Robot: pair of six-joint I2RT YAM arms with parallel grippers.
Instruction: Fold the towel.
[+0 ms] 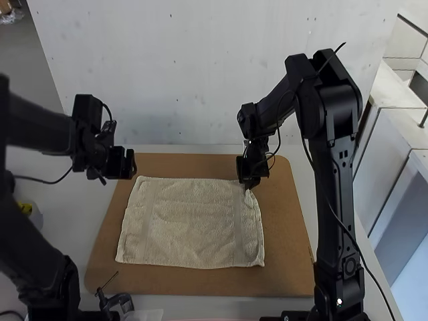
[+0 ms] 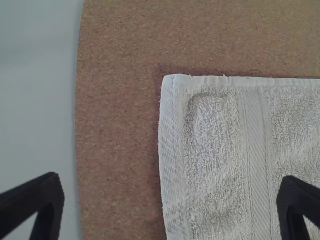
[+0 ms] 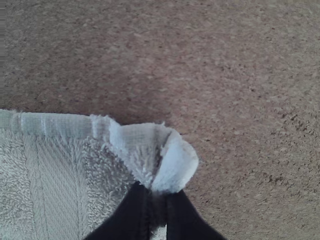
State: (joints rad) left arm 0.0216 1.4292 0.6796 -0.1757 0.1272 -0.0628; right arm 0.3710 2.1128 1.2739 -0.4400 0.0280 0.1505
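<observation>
One towel (image 1: 194, 224) is seen laid out flat on a brown board (image 1: 287, 267), and the board is set on a pale table (image 1: 87, 200). The cloth is spread wide, with small soft bumps in it. Two smooth stripes are seen on it, one near its left side and one near its right side, each run from the far edge to the near edge.

By the far left corner, the left gripper (image 1: 127, 164) is seen. In the left wrist view, its two black fingers are held wide apart, with no cloth pinched, and the flat corner (image 2: 172, 85) is seen.

At the far right corner, the towel is pinched by the right gripper (image 1: 251, 182). Its fingers are closed together on the cloth, and the corner is bunched up into a small white fold (image 3: 175, 162) at the tips. The tips are dark and blurry there, so how much cloth is caught can't quite be told.
</observation>
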